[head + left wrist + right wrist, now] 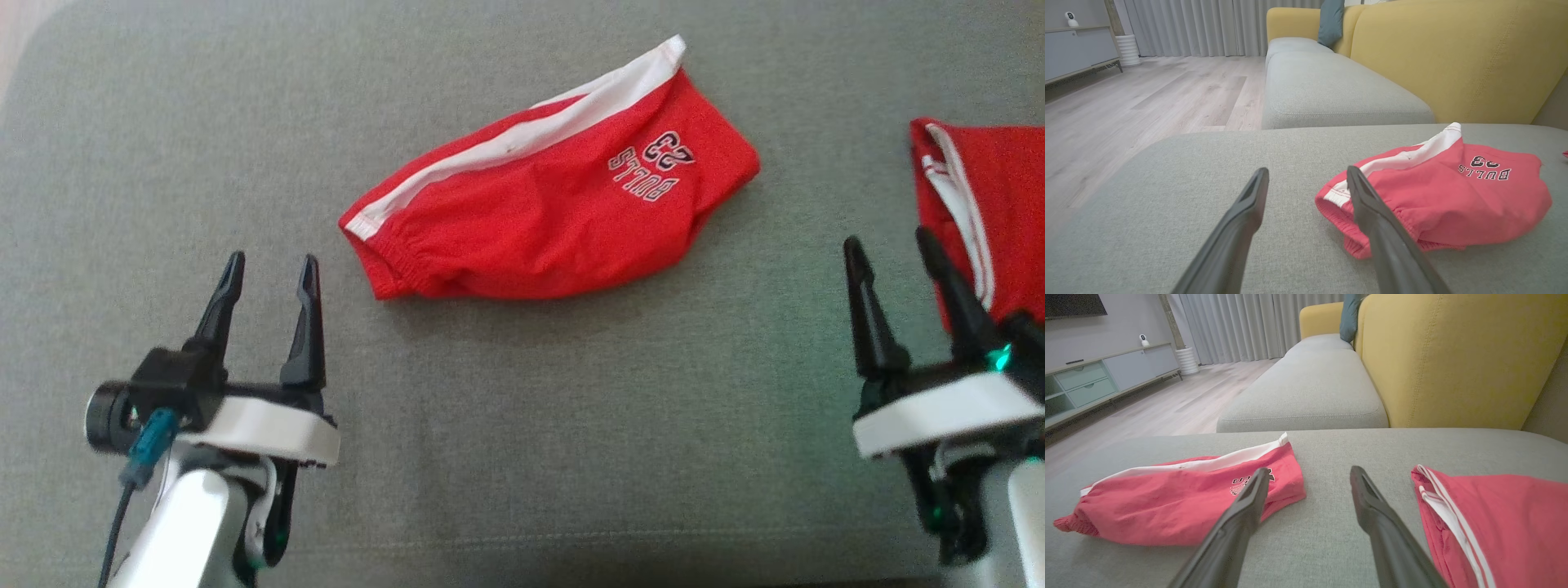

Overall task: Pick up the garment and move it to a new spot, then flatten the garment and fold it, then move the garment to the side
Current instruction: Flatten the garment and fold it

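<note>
On the grey cushion (571, 457), red garment (539, 220) lying toward 12 o'clock, bare fabric stretching round it, left gripper (272, 265) at 8, right gripper (890, 245) at 4, both gaping empty, second red cloth (996, 204) crowding 3 o'clock edge.

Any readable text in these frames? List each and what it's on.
"BULLS": printed on the red shorts, upside down in the head view.
"23": part of the same print, next to the word.
No text is visible on the second red garment.
</note>
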Tool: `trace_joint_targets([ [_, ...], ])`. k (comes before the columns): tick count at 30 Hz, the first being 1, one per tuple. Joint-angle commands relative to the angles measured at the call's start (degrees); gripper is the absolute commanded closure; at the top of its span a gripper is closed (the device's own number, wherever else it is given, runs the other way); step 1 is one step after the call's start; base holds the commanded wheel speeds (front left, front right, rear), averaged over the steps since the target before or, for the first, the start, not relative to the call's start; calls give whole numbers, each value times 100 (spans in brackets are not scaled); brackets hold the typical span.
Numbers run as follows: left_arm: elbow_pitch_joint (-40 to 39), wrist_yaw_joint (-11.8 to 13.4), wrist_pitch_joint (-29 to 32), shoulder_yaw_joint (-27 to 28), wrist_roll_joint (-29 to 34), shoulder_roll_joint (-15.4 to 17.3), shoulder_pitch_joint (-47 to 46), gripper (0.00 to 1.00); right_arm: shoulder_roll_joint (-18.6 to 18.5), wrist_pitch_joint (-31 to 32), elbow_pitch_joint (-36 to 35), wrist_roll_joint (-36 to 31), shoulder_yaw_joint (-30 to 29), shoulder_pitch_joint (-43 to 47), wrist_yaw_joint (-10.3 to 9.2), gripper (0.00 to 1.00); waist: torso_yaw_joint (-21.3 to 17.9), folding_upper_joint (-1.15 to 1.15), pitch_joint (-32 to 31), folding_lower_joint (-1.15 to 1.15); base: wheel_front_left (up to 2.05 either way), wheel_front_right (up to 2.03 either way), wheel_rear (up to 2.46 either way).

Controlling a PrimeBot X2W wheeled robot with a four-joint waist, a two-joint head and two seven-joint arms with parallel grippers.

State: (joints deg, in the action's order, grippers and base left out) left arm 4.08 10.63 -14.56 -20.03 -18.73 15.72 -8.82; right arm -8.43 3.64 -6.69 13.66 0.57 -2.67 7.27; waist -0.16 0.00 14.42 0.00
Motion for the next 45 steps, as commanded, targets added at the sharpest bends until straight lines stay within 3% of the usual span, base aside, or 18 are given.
trace_joint_targets([
  [1,-205,-28,-43,200,63,55,-377,0,-190,47,-144,52,78,-386,22,0,129,0,182,0,0,0,0],
  [7,-253,-172,-43,159,170,-101,-834,0,-612,320,494,180,278,-1406,22,0,481,0,745,0,0,0,0],
  [12,-202,-315,-43,190,218,-313,-1117,0,-884,775,1433,388,570,-2227,22,0,744,0,1026,0,0,0,0],
  [20,-129,-481,-43,386,423,-493,-1243,0,-951,1812,2421,647,796,-2821,22,0,862,0,1182,0,0,0,0],
  [21,-120,-496,-43,418,444,-508,-1240,0,-944,1945,2461,680,821,-2832,22,13,852,0,1187,0,0,0,0],
  [23,-106,-526,-43,478,490,-535,-1228,0,-932,2113,2442,701,868,-2842,22,88,827,0,1187,0,0,0,0],
  [24,-99,-541,-43,507,510,-549,-1219,0,-909,2206,2425,722,866,-2821,22,100,812,0,1180,0,0,0,0],
  [31,-52,-635,-43,641,630,-609,-1119,0,-710,2139,1892,719,748,-2399,22,100,692,0,998,0,0,0,0],
  [39,-17,-675,-44,818,696,-628,-819,0,-175,1760,879,665,174,-897,22,100,491,0,603,0,0,0,0],
  [45,-23,-650,-44,933,672,-667,-554,0,181,1527,620,656,-386,-180,22,100,400,0,397,0,0,0,0],
])
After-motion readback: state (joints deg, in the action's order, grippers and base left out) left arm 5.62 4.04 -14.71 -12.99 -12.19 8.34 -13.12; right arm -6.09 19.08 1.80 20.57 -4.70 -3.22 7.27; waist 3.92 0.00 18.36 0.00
